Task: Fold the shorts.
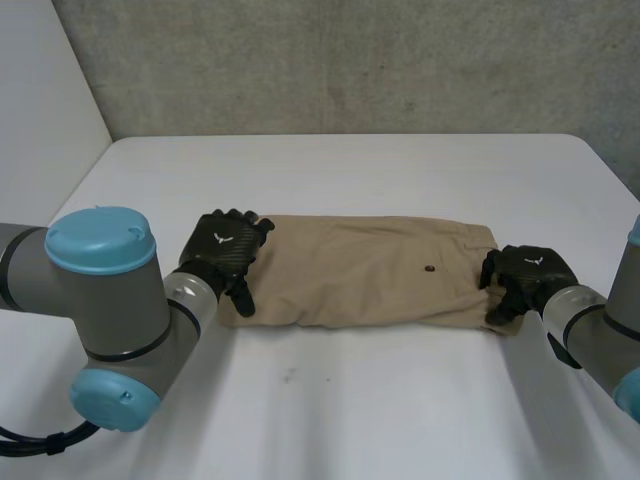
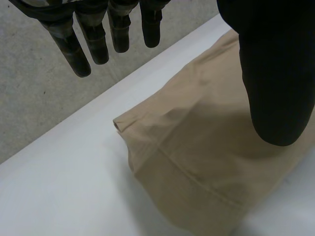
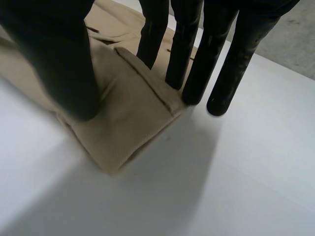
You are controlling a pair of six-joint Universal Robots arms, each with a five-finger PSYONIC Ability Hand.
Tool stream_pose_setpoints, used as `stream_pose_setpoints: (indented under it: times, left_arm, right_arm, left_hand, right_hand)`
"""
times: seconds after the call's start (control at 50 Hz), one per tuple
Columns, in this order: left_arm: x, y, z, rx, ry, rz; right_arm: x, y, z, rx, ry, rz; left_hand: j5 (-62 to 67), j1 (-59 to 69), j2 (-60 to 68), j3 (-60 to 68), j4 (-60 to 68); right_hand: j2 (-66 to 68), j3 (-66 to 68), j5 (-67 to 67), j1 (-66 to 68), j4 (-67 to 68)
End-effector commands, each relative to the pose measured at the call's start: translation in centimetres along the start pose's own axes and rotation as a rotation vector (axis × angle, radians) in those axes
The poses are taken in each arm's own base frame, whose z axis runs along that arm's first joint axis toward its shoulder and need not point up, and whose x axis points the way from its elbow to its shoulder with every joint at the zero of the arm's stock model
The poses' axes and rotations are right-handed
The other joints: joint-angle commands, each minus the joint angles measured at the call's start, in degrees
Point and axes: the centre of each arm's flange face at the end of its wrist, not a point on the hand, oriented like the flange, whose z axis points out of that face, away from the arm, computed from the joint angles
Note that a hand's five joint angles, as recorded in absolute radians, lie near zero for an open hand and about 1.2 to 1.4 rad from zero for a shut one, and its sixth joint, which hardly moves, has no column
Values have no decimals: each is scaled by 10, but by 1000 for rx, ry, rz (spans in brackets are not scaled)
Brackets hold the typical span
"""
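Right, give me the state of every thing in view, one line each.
Tan fabric shorts: lying flat on the table, not lifted.
Black left hand: open, fingers straight, over one end of the shorts.
Black right hand: partly closed, bent fingers at the opposite end's corner, thumb on the cloth.
White table: bearing the shorts.

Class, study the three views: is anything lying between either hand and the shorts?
Nothing visible. The left hand is over one end of the shorts, and the right hand is at a corner of the other end, with no object between.
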Motion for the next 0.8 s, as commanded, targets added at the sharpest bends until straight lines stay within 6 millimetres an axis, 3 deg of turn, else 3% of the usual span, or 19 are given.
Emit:
stream_pose_setpoints:
  times: [0.02,0.2,0.3,0.34,0.44,0.54,0.56,0.6,0.62,0.68,0.7,0.72,0.8]
  left_arm:
    - [-1,-2,-2,5,-4,1]
    - [-9,-9,-12,9,-37,-3]
    - [-18,-14,-22,21,-56,-10]
    - [-19,-18,-25,33,-62,-10]
    - [-22,-23,-31,45,-71,-11]
    - [-23,-26,-35,55,-77,-13]
    - [-24,-28,-35,60,-80,-13]
    - [-24,-29,-36,63,-81,-13]
    - [-24,-29,-36,66,-82,-13]
    - [-25,-31,-37,72,-85,-14]
    - [-26,-32,-37,73,-85,-14]
    - [-26,-35,-36,84,-87,-14]
    - [-28,-42,-34,108,-92,-14]
  right_arm:
    - [20,2,7,6,84,-45]
    - [66,-19,-8,7,214,-258]
    - [74,-38,-10,-12,234,-459]
    - [67,-51,-12,7,217,-534]
    - [9,-95,-23,175,113,-633]
    - [-47,-112,-31,304,-5,-699]
    - [-76,-111,-34,354,-78,-728]
    - [-113,-106,-41,422,-181,-765]
    - [-145,-96,-49,470,-291,-800]
    - [-182,-72,-63,502,-466,-844]
    - [-195,-54,-68,495,-568,-858]
    - [-206,-27,-75,479,-733,-859]
    - [-200,-48,-81,500,-681,-810]
  left_hand:
    - [-8,10,5,-1,3]
    - [-8,10,5,-1,3]
    - [-10,9,3,-3,2]
    - [-10,9,3,-3,2]
    - [-12,7,2,-4,0]
    - [-12,7,2,-4,0]
    - [-12,7,2,-4,0]
    - [-12,7,2,-4,0]
    - [-12,7,2,-4,0]
    - [-12,7,2,-4,0]
    - [-13,5,0,-6,-2]
    - [-13,5,0,-6,-2]
    - [-13,5,0,-6,-2]
  right_hand:
    - [407,414,429,470,415]
    - [407,414,429,470,415]
    - [407,414,429,470,415]
    - [407,414,429,470,415]
    - [407,414,429,470,415]
    - [407,414,429,470,415]
    - [407,414,429,470,415]
    - [407,414,429,470,415]
    - [407,414,429,470,415]
    - [407,414,429,470,415]
    - [407,414,429,470,415]
    - [79,86,100,141,87]
    - [-130,-123,-109,-68,-122]
